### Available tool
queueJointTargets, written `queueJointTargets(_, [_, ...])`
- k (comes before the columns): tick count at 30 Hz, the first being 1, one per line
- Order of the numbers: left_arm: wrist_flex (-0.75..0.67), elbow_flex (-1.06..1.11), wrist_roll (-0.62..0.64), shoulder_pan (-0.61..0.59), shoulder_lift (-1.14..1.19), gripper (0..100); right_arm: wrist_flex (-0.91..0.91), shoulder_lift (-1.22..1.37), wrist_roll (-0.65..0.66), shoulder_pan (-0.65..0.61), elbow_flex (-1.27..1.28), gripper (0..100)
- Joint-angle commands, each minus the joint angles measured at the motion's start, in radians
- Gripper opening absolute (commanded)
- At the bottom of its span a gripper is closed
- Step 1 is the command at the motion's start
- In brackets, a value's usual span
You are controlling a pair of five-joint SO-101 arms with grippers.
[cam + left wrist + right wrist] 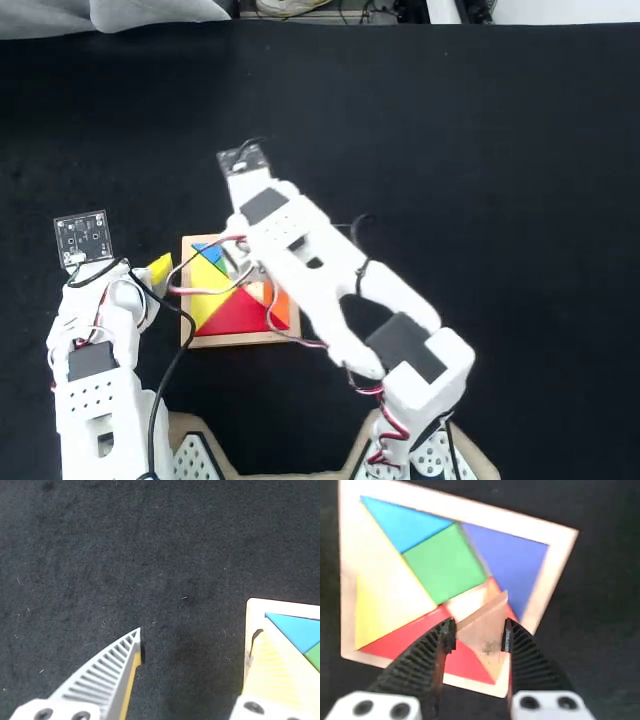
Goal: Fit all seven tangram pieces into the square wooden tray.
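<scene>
Left arm [95, 360] and right arm [330, 280]: white shells, black servo blocks, red-black-white cables [387, 415]. Left gripper [197, 645] white, ribbed, yellow-edged; right gripper [477, 635] black, ribbed. Screws [362, 707] at white finger bases.

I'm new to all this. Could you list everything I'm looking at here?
Table: one, black, under everything.
Wooden tray: one, pale, on the table in front of the arms.
Pieces lying in the tray: six; light blue triangle, green square, dark blue piece, yellow triangle, red triangle, orange piece.
Orange triangle: one, held over the tray.
Left arm: one, white, left fingers open beside the tray.
Right arm: one, white, right fingers shut on the orange triangle.
</scene>
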Motion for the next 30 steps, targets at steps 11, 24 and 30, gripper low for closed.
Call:
queueJointTargets(11, [-0.020, -0.012, -0.002, 0.004, -0.009, 34, 0.078, 0.061, -0.103, -0.049, -0.110, 33.3])
queueJointTargets(24, [-0.020, -0.010, -0.005, 0.005, -0.009, 34, 0.210, -0.088, 0.071, 0.097, -0.117, 33.2])
queueJointTargets(30, [-0.020, -0.010, -0.006, 0.007, -0.009, 34, 0.275, -0.139, 0.241, 0.276, -0.120, 33.2])
